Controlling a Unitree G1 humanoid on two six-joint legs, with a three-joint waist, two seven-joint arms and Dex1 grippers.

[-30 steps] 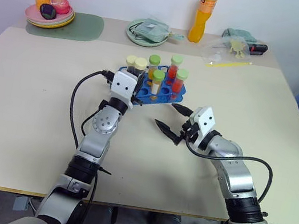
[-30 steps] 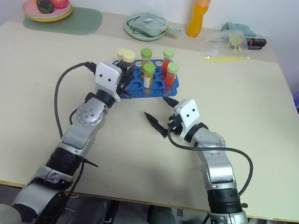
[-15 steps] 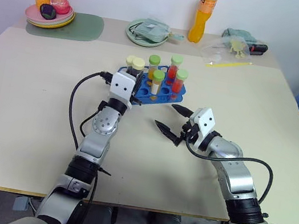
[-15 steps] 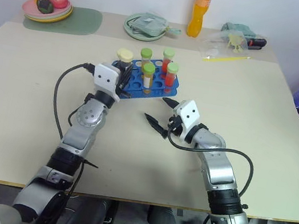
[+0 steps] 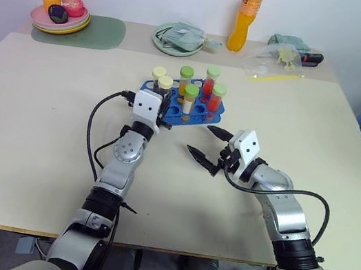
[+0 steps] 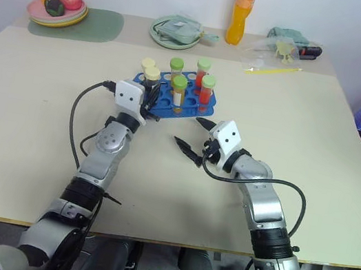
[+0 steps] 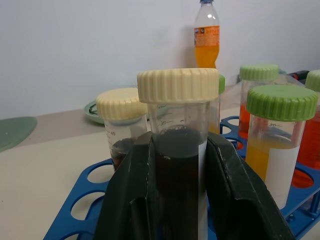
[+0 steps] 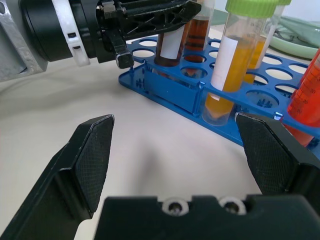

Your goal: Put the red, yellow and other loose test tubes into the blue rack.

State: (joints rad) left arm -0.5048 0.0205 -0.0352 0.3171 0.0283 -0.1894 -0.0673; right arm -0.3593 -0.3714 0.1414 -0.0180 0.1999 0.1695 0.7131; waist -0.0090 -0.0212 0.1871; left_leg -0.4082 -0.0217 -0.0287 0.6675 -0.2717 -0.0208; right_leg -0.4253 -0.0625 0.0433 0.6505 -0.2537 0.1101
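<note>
The blue rack (image 5: pixel 200 115) stands mid-table with several capped tubes upright in it: red-orange (image 5: pixel 208 86) and yellow (image 5: pixel 188 103) ones with green caps, and a dark one with a cream cap (image 5: pixel 158 74). My left gripper (image 7: pixel 178 141) is at the rack's near left corner. It is shut on a dark purple-brown test tube (image 7: pixel 177 165) with a cream cap, which stands upright in a hole with a finger pressed against each side. My right gripper (image 5: pixel 198 139) hovers open just in front of the rack's near edge and holds nothing.
An orange drink bottle (image 5: pixel 242 21) stands at the back, with a green plate (image 5: pixel 178 39) holding a cloth to its left. Pink plates with toy fruit (image 5: pixel 59 16) sit on a green mat (image 5: pixel 105 32) at the far left. A clear bag and small items (image 5: pixel 278 56) lie at the back right.
The held dark tube has sunk slightly lower into the rack. The right arm has kept still.
</note>
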